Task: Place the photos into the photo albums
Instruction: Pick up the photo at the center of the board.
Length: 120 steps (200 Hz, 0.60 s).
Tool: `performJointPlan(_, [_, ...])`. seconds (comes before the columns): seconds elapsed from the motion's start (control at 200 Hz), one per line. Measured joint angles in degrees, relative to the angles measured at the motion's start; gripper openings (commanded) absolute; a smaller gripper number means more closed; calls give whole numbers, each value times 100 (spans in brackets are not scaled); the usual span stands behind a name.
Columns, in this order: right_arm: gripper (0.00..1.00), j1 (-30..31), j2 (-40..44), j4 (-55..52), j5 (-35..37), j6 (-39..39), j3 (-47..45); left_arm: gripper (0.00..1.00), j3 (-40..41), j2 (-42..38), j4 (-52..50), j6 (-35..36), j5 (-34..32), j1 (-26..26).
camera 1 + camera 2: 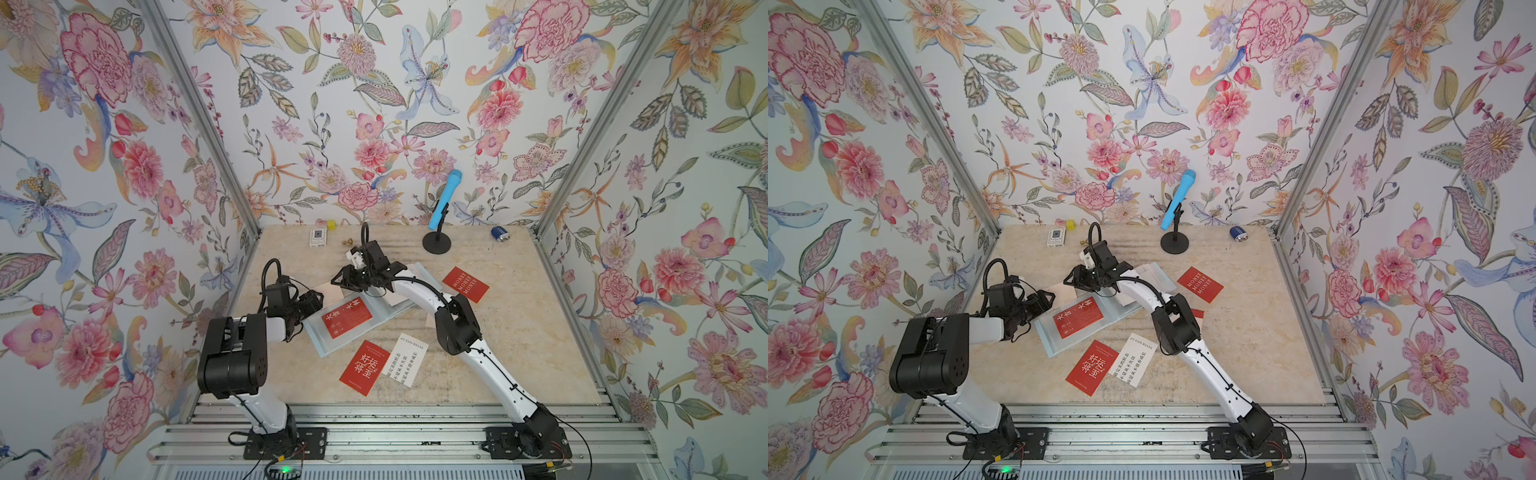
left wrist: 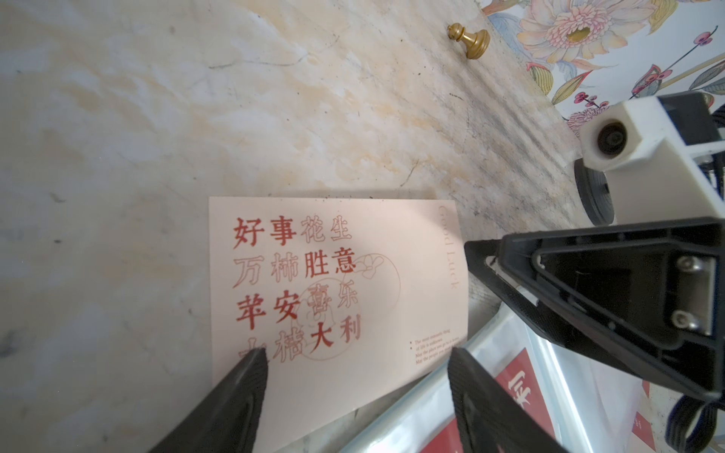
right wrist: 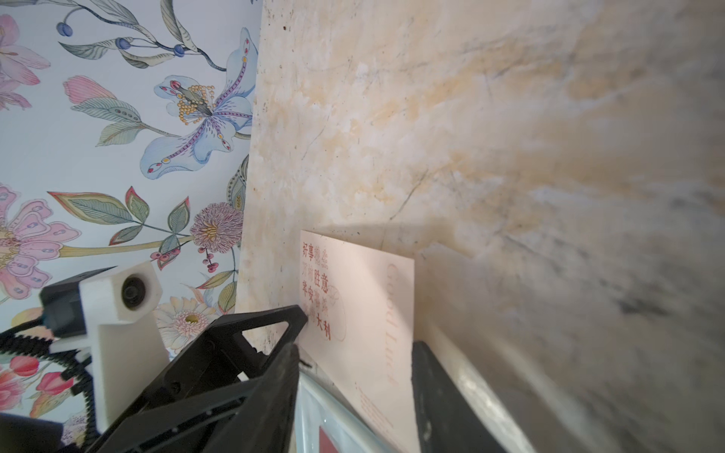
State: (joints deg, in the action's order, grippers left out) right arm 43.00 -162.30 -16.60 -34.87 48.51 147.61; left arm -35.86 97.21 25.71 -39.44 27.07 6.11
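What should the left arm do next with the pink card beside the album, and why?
Probably lower the left gripper and close on the pink card: its jaws stand open above the card, which lies flat on the table, one corner at the album, not sleeved.

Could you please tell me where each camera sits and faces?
Top views: overhead from the front, looking down on table, photo album, left gripper, right gripper.
Left wrist: on left arm, facing pink card past its own gripper; right gripper shows.
Right wrist: on right arm, facing that card; both grippers show.
Wrist views share the card.
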Motion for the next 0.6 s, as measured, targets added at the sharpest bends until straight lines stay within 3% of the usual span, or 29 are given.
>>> performJointPlan(0.6, [43, 7, 400, 667, -671, 310, -435, 76, 0, 57, 103, 0, 63, 0])
